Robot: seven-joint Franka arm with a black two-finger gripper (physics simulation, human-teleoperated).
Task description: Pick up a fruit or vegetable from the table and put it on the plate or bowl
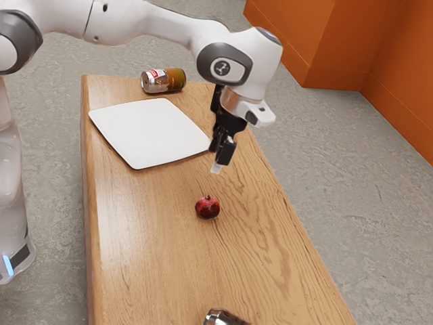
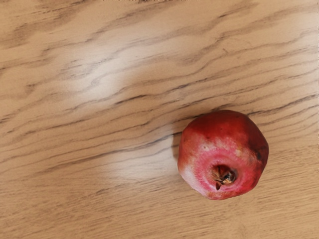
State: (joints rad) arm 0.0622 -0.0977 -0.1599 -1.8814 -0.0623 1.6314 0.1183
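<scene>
A dark red pomegranate [image 1: 208, 207] lies on the wooden table [image 1: 155, 271], near its middle. In the wrist view the pomegranate [image 2: 223, 154] shows its crown end facing up, resting on bare wood grain. A flat white square plate [image 1: 149, 132] sits toward the far end of the table. My gripper [image 1: 222, 161] hangs open above the table with nothing in it, just off the plate's near right corner and a short way beyond the pomegranate, well above it.
A brown drink can [image 1: 163, 80] lies on its side behind the plate at the table's far end. A shiny metal object [image 1: 223, 317] pokes in at the near edge. Orange walls [image 1: 352, 47] stand at the exterior view's upper right.
</scene>
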